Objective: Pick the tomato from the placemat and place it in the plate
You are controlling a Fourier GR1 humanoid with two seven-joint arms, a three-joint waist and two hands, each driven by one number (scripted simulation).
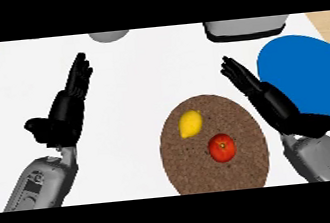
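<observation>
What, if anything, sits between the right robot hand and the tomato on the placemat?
Nothing visible. The right robot hand is open just right of the brown placemat, with bare mat between it and the tomato. The lemon lies to the tomato's upper left, off that path.

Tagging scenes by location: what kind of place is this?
Probably a kitchen counter or dining surface: a white top holding a brown placemat with a tomato and a lemon, and a blue plate beside it.

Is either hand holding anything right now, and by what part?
Nothing is held. Left hand and right hand are open; the tomato lies on the placemat.
</observation>
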